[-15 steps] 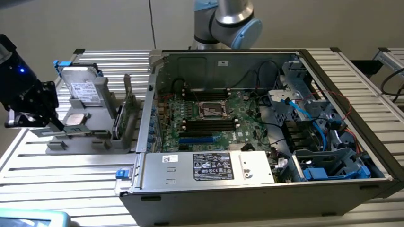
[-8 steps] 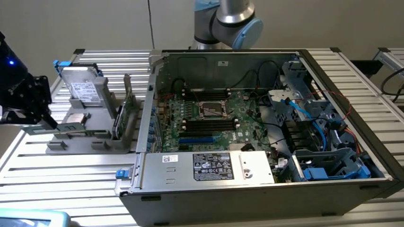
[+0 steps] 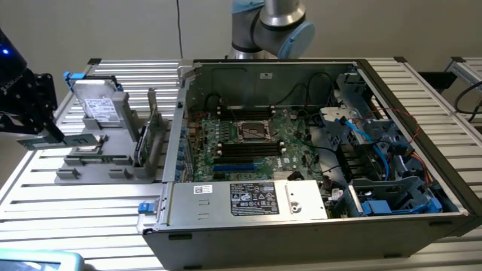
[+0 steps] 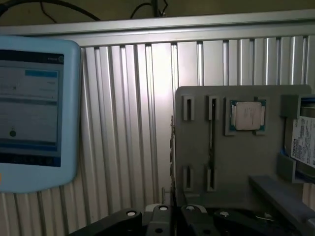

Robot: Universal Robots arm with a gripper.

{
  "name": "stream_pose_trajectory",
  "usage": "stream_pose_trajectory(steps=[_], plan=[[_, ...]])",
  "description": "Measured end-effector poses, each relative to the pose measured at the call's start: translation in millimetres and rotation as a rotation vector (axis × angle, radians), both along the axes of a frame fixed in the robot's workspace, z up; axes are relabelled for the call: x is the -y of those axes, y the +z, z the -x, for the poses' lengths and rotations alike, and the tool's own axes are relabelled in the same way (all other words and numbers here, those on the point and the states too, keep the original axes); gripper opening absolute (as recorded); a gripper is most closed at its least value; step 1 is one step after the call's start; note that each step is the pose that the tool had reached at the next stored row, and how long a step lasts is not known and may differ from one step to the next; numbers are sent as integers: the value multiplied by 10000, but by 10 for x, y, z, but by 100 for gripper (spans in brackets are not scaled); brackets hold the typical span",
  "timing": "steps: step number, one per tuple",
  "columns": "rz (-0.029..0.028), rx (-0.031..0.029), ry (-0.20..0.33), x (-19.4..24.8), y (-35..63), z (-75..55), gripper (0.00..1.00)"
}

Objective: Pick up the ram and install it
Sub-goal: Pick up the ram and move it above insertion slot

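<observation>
While in one claw (image 3: 48, 135), one ram (image 3: 75, 139).

We count one ram (image 3: 34, 143) clamped in one gripper (image 3: 51, 138). Beside it sits one grey holder (image 3: 90, 169) carrying one processor chip (image 4: 246, 116), one hard drive (image 3: 98, 104) and one expansion card (image 3: 143, 145). Farther off: one open computer case (image 3: 301, 226), one tablet (image 4: 29, 108).

Even, soft indoor light; the slatted table (image 4: 147, 98) shows a pale glare streak, while the open computer case (image 3: 249, 84) interior sits shadowed
</observation>
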State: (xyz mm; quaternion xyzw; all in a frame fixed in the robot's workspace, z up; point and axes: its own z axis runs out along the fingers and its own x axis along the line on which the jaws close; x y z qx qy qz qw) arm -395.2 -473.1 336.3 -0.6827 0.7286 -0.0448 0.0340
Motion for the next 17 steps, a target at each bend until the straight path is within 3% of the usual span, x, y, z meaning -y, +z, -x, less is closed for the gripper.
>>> stream_pose_trajectory(steps=[6,12,17], plan=[[-1,-149,-10,0,215,-31,13],[-1,-407,-11,0,402,-88,13],[-1,-586,-11,3,579,-212,13]])
